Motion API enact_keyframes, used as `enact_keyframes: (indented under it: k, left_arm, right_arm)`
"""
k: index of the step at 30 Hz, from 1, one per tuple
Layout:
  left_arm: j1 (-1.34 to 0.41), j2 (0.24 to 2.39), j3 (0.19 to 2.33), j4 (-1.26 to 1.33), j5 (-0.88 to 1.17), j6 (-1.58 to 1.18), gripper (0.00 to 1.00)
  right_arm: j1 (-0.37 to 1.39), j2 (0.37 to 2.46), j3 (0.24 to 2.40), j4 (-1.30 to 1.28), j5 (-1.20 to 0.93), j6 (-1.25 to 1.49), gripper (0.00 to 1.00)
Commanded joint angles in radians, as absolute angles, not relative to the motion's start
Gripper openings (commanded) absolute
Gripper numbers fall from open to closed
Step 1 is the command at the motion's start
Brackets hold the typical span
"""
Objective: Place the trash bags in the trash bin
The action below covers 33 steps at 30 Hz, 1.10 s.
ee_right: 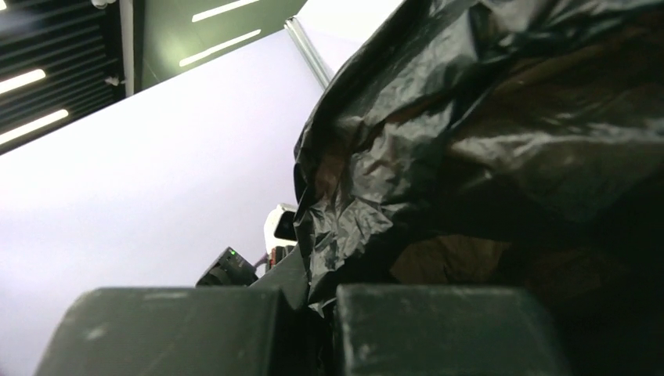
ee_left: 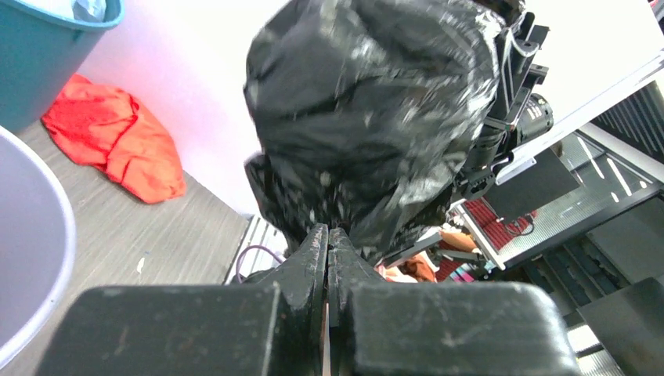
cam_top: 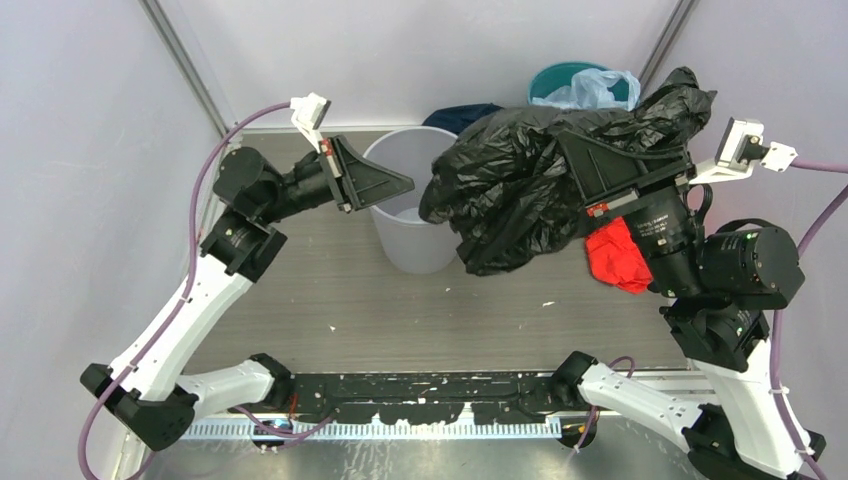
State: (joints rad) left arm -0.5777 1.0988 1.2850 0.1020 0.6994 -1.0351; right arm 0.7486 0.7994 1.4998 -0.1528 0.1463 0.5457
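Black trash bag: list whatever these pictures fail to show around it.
- Fingertips of the right gripper: right wrist view, buried under the black trash bag.
- Whether the shut left gripper pinches bag film: left wrist view, blurred.
- Most of the teal bin: top view, behind the bag.
- Right rim of the grey bin: top view, under the bag.

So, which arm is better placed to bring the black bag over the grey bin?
Right. The right end effector is shut on the black bag, held up beside the grey bin. The left end effector is shut by the bin's rim, apparently holding nothing.
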Motion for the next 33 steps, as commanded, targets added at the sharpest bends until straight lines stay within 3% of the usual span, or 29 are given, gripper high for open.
enact_keyframes:
  k: [1,8,13,20,33]
  left_arm:
    - [-0.563,1.084,1.365,0.060,0.699,-1.005,0.00]
    - [-0.558,1.105,1.436,0.034,0.728,-1.006,0.00]
    - [-0.560,1.088,1.333,0.153,0.774,-1.036,0.34]
    - [-0.561,1.081,1.208,0.280,0.805,-1.024,0.58]
    - [-0.563,1.085,1.187,0.270,0.795,-0.942,0.64]
  right_arm:
    - [0.750,0.792,1.508,-0.177,0.174,0.516,0.01]
    - [0.749,0.752,1.497,-0.203,0.201,0.505,0.01]
    - [0.750,0.765,1.510,-0.194,0.210,0.496,0.01]
    - [0.750,0.837,1.549,-0.137,0.198,0.503,0.01]
    - [0.749,0.971,1.576,-0.023,0.173,0.555,0.01]
